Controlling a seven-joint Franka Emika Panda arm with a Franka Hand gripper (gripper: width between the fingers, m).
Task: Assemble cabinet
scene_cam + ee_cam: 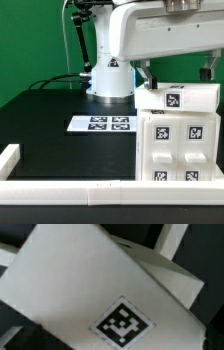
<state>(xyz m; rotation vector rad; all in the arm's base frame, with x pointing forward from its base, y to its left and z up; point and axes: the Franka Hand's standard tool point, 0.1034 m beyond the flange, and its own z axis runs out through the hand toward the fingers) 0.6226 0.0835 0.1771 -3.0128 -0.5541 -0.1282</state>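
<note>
The arm is folded over low, with the hand (150, 76) right at the top edge of the cabinet (178, 140), which stands directly below it on the table (50, 110). The fingers are apart. The cabinet's tagged face (90, 291) sits tilted right up against the hand. The marker board (101, 123) lies well off to the side.

Black table (50, 150), green wall (30, 35)

The black worktop (45, 115) carries the marker board (100, 124), lying flat near its middle. A low white border rail (70, 189) runs along the near edge and turns up at the exterior view's left. The white cabinet (178, 150) stands at the exterior view's right, just beside the marker board. The arm's base (110, 82) sits behind the board.
</note>
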